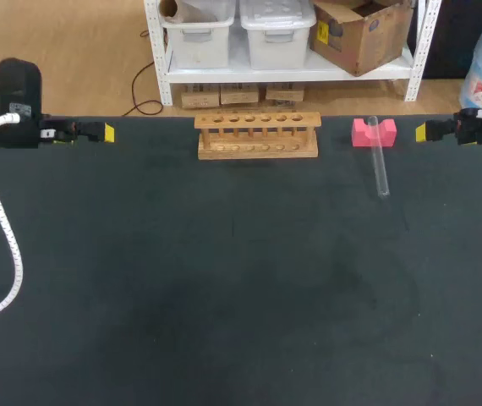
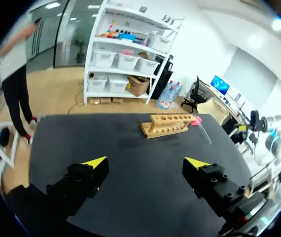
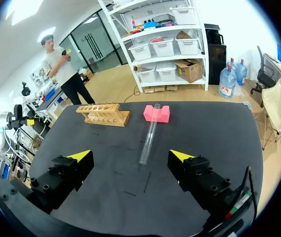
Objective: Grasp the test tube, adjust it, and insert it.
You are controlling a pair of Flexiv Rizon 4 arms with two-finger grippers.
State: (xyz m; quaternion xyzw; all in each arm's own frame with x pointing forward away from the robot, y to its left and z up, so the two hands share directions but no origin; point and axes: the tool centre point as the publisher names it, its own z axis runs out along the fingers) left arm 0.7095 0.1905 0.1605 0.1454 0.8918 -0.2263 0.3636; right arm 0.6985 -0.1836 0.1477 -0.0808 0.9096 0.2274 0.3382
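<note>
Lab: wooden test-tube rack [image 1: 258,135] on black table [image 1: 224,288]

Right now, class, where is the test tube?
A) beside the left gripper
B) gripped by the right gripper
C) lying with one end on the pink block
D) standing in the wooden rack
C: the test tube lies with one end on the pink block, apart from the wooden rack.

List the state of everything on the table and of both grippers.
test tube: lying down, far end propped on the pink block, not gripped
pink block: sitting on the table, tube in its notch
wooden rack: upright, holes empty
left gripper: open, empty
right gripper: open, empty, tube ahead of it
</note>
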